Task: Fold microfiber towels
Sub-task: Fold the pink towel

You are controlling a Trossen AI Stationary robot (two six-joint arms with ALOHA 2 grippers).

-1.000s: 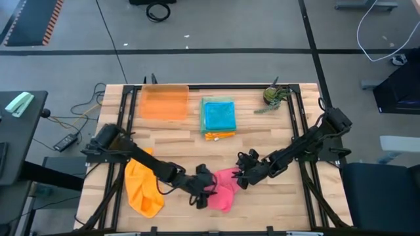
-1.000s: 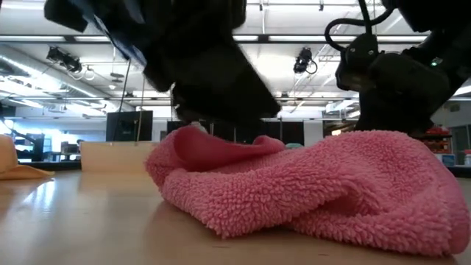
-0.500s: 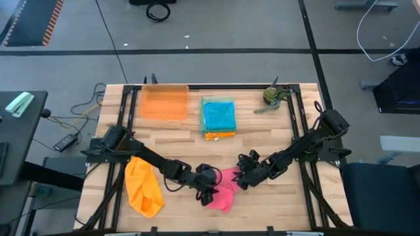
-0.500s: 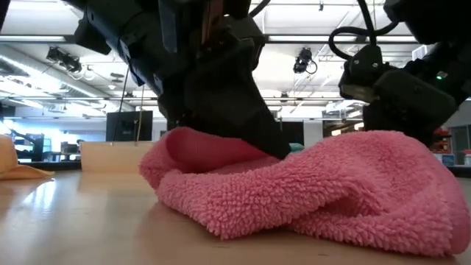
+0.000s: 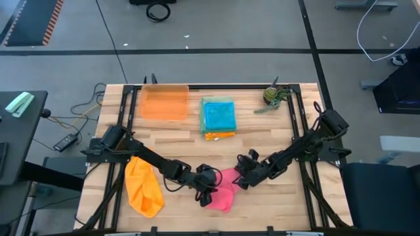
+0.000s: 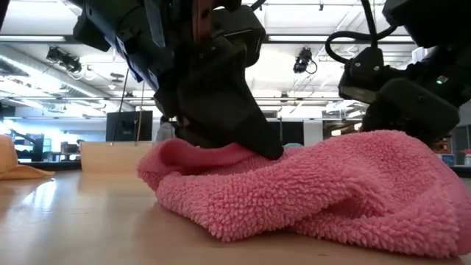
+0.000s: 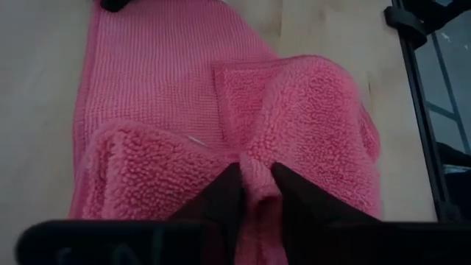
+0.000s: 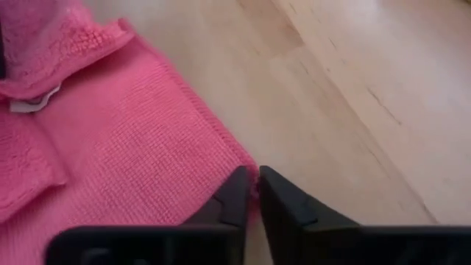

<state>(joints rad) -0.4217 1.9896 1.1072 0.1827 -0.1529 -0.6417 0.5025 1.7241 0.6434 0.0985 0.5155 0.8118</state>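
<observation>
**Both grippers pinched onto the pink towel**

From above, you have the pink towel (image 5: 223,190) crumpled near the front edge of the table (image 5: 262,137), between the two arms. Your left gripper (image 5: 209,192) sits on its left side, your right gripper (image 5: 240,179) on its upper right edge. A loose orange towel (image 5: 143,187) lies to the left beside the left arm. Toward the back, a stack of folded towels (image 5: 218,118) with a teal one on top rests beside the orange tray (image 5: 164,102), and a small plant (image 5: 273,96) stands at the far right corner.

At table level, you see the pink towel bunched in a low heap, the left gripper pressed down into its raised fold and the right gripper behind its far end.

Through the left wrist camera, your fingers (image 7: 221,195) are nearly together, squeezing a ridge of fluffy pink cloth between them.

Through the right wrist camera, your fingers (image 8: 235,193) are almost closed, nipping the very edge of the towel's flat side; its white tag (image 8: 33,101) shows farther off.
</observation>
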